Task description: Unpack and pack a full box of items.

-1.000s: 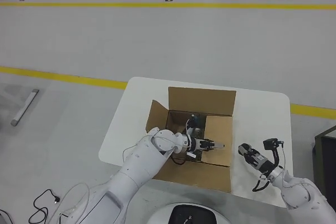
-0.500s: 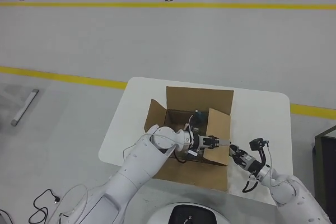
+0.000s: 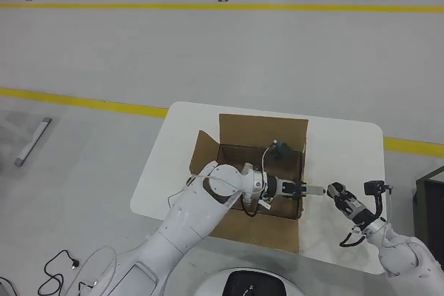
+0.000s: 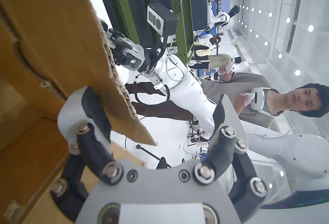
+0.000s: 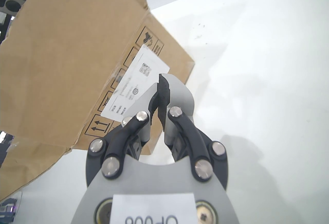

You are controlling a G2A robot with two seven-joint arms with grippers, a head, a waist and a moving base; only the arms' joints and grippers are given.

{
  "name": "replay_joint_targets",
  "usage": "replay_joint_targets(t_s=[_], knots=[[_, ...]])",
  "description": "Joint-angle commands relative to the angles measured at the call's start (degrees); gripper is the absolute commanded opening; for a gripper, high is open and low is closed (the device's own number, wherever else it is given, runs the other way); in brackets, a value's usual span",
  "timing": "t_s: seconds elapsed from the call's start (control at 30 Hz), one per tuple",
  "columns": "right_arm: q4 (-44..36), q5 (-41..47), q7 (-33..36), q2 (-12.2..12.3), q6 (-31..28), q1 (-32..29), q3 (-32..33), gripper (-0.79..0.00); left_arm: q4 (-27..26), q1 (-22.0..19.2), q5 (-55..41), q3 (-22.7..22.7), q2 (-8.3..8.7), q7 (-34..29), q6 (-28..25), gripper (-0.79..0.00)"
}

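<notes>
Your L gripper (image 4: 154, 104) is spread wide and holds nothing. It reaches across the inside of the box (image 3: 264, 127) to the right-side flap (image 4: 64, 42). In the L wrist view the flap's ragged corner sits btwn the 2 fingers (image 4: 77, 112), close against 1 and apart from the other, so it's straddled, not pinched.

The R gripper (image 5: 161, 86) is clenched on nothing, tips together. It sits outside the box just beside that same side, pointing at the wall w/ the label (image 5: 133, 73).

The box is on the table (image 3: 348, 148), flaps open. Above it, near the far right corner, are your L wrist camera and its white cable (image 3: 266, 157).

Key relation: the flap stands roughly upright btwn the 2 grippers, L inside and R outside. Its free edge runs near-to-far along the box's right side. L is the nearer arm, w/ the flap inside its open jaws.

My guess is you're folding this flap clear to reach the contents, so the unpack looks barely begun. If you close L, go square to the flap edge, since the torn corner could slip or crease. Hold R off the wall so it doesn't shove the box.
</notes>
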Motion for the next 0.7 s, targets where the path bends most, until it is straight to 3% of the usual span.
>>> replay_joint_targets(t_s=[0.0,0.13,0.37,0.67], knots=[[-1.4,0.5,-0.1,0.2,0.7,-1.3,2.0,-0.785,-0.1,-0.7,0.0,1.4,-0.51,0.4,0.1,0.000],[-4.0,1.5,-0.5,0.6,2.5,-4.0,5.6,-0.785,1.6,-2.2,-0.3,4.6,-1.97,1.8,0.0,0.000],[-6.9,3.0,-0.6,0.9,4.0,-8.0,10.5,-0.785,9.0,-5.2,0.8,9.9,-5.07,6.7,-0.5,0.000],[-7.8,4.7,-0.2,0.9,5.0,-10.4,13.9,-0.785,17.3,-7.7,0.9,13.2,-8.57,11.4,-0.3,0.000]])
